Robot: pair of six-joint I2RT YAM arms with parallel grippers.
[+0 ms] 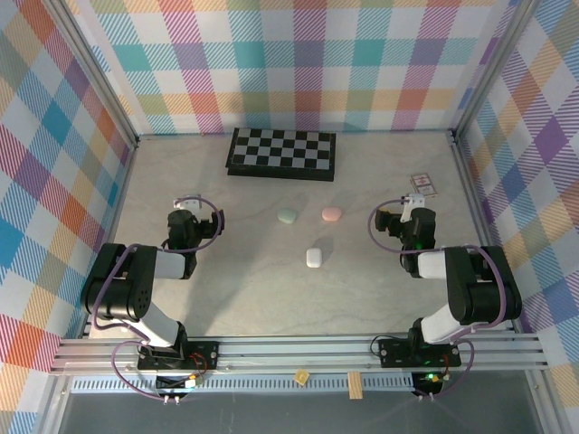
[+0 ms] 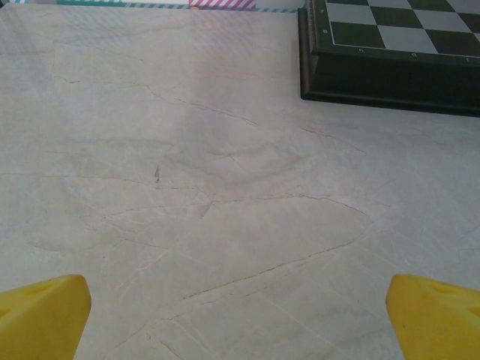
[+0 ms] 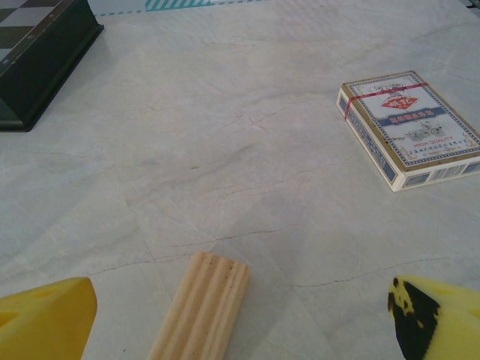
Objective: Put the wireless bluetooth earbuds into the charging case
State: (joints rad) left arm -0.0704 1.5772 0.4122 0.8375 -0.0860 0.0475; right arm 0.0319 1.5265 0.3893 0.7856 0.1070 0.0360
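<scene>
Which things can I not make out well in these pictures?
Top view: mint case, pink case and white case are too small to tell open from shut, or what they hold.
Right wrist view: the wooden strip is cut off by the bottom edge.
Left wrist view: the chessboard is cut off by the top and right edges.
</scene>
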